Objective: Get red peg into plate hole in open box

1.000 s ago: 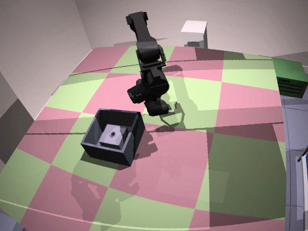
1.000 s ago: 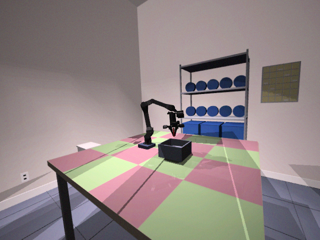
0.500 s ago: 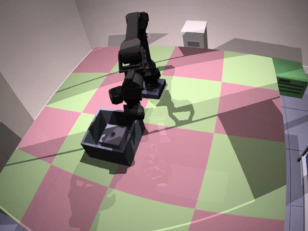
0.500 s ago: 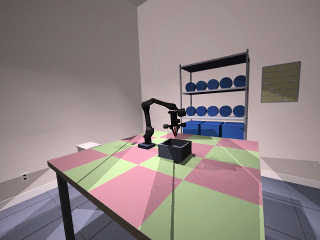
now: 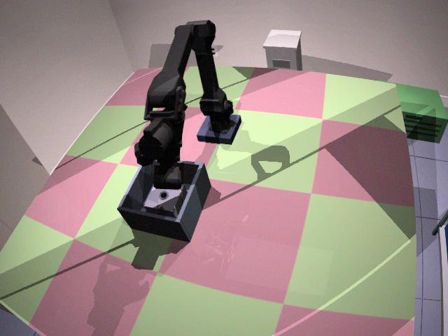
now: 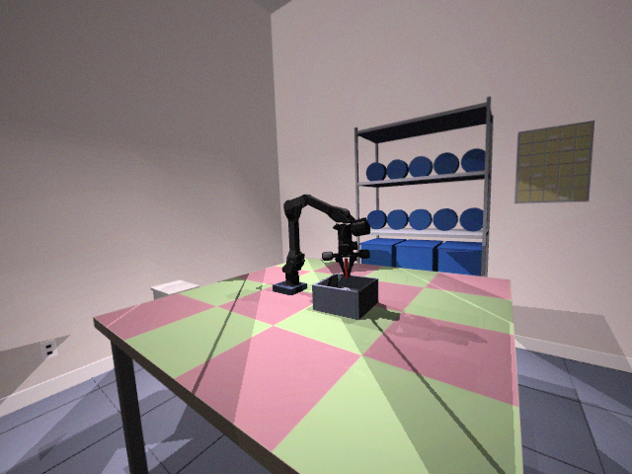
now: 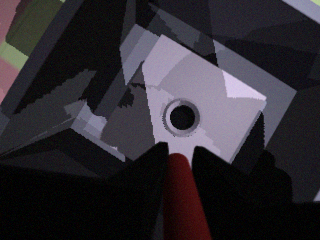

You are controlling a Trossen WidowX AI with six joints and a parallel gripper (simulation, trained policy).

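"What has the claw [image 6: 347, 276] [image 7: 179, 152] got?"

"The red peg [image 6: 347, 267] [image 7: 184, 197], pinched between its fingertips and roughly upright in the exterior view (a slim thing, nearly lost among all that black)."

"And where is the peg?"

"Over the open box [image 5: 155, 220] [image 6: 335, 301] [image 7: 37, 65], with its tip near the rim. Whether the tip is below the rim, I can't tell."

"What lies under it?"

"A pale square plate [image 5: 156, 201] [image 7: 220, 107] at the bottom of the box. Its round hole [image 5: 164, 195] [image 7: 182, 117] shows dark and unfilled, just beyond the peg's tip in the wrist view."

"Further out?"

"The black arm [image 5: 208, 73] [image 6: 292, 232] arches up and back to a blue base plate [image 5: 209, 137] [image 6: 281, 289] near the box. Both stand on the pink-and-green checkered worktop [image 5: 253, 224] [image 6: 285, 356] (loud, those squares)."

"Past that?"

"A shelf rack [image 6: 355, 153] by the wall, bearing blue discs and boxes."
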